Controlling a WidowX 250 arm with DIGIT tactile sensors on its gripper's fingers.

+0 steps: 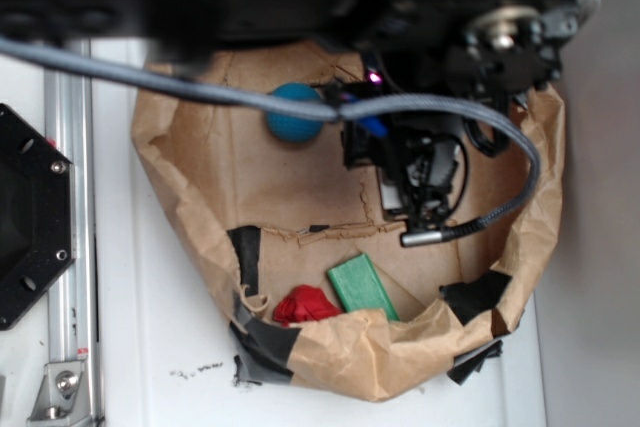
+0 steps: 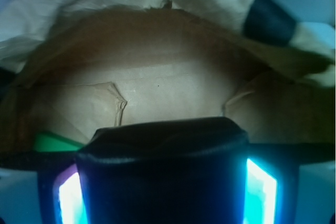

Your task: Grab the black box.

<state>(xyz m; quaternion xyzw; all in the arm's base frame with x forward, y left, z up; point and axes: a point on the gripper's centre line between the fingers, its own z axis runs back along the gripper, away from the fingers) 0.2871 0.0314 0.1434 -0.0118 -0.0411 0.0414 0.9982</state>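
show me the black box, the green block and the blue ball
black box (image 2: pixel 163 145), wrist view, its glossy top
green block (image 1: pixel 363 285), exterior view, middle of its top face
blue ball (image 1: pixel 290 117), exterior view, its visible lower half

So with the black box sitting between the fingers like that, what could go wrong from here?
1. The wrist view shows the black box filling the gap of the hand, but whether the pads press it is unclear; its glossy, rounded edges could slip on lifting.
2. The grey cable loops beside the hand and could snag.
3. The crumpled paper wall stands close, so a sideways retreat may catch it.
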